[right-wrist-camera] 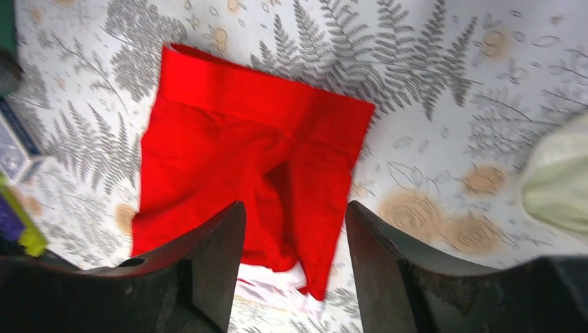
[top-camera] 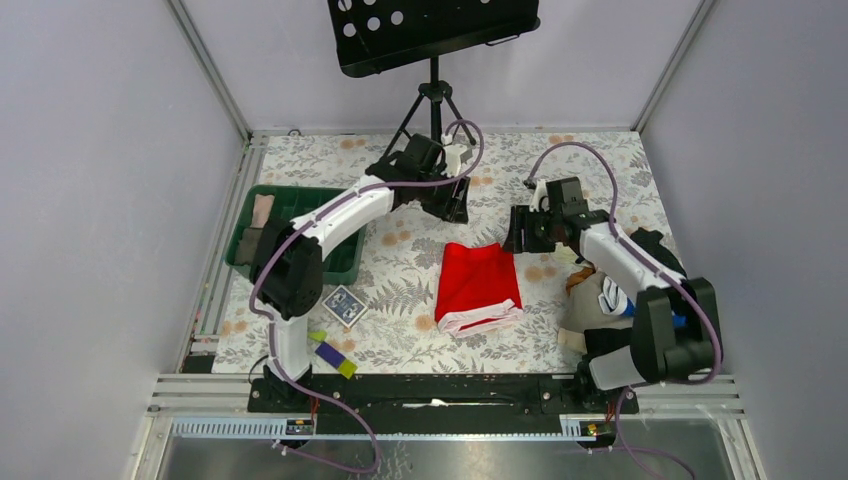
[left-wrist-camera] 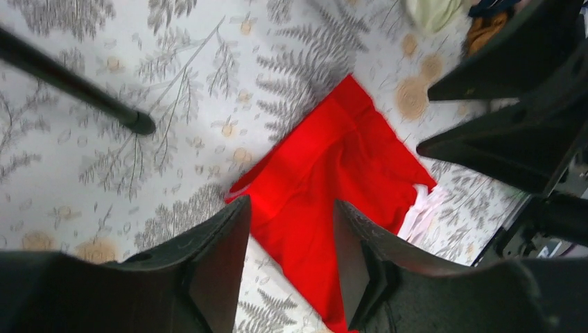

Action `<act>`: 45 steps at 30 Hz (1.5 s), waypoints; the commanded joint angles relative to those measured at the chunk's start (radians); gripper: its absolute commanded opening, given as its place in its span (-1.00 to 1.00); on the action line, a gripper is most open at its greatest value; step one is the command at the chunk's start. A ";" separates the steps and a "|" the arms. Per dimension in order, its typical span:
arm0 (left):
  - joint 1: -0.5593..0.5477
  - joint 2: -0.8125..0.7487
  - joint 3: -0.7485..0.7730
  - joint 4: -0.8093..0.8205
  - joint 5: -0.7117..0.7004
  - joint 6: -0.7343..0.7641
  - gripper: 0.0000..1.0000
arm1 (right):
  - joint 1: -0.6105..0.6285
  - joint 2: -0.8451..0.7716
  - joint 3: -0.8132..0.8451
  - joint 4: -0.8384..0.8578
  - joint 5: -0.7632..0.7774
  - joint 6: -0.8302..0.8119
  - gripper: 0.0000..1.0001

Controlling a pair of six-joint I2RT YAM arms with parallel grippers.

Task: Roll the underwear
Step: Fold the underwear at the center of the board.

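At centre of the top view, the red underwear (top-camera: 478, 285) lies flat on the fern-print surface (top-camera: 400, 270). Left claw (left-wrist-camera: 291, 215) and right claw (right-wrist-camera: 295, 211) hover near its upper edge, both released and empty. Rolling looks not yet begun.

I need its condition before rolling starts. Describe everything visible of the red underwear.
The underwear is bright red, soft-looking cloth, lying flat and not yet rolled near the middle of the fern-print table cover. It forms a rough rectangle with a few creases. Its white-pink waistband trim peeks out along the near edge. Only the cover touches it; the left fingers and right fingers hang open above it, clear of it.
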 commanded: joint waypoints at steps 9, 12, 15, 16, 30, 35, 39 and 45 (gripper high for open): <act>-0.007 -0.247 -0.262 0.101 -0.070 0.054 0.02 | -0.003 0.289 0.166 0.071 -0.101 0.232 0.27; -0.011 -0.262 -0.279 0.143 -0.070 0.067 0.02 | -0.001 0.334 0.183 0.080 -0.121 0.251 0.20; -0.014 -0.242 -0.265 0.141 -0.076 0.065 0.02 | -0.001 0.369 0.191 0.088 -0.123 0.260 0.13; -0.014 -0.235 -0.258 0.137 -0.075 0.057 0.02 | 0.000 0.378 0.191 0.091 -0.125 0.261 0.08; -0.015 -0.236 -0.289 0.135 -0.084 0.047 0.03 | -0.054 0.285 0.161 0.014 -0.150 0.252 -0.93; -0.016 -0.229 -0.288 0.136 -0.069 0.042 0.03 | -0.119 0.263 0.153 -0.042 -0.130 0.227 -0.97; -0.023 -0.209 -0.286 0.144 -0.006 0.047 0.02 | -0.143 0.278 0.143 -0.053 -0.104 0.204 -0.95; -0.138 -0.172 -0.254 0.183 0.227 0.201 -0.19 | -0.150 0.311 0.145 -0.053 -0.056 0.199 -0.95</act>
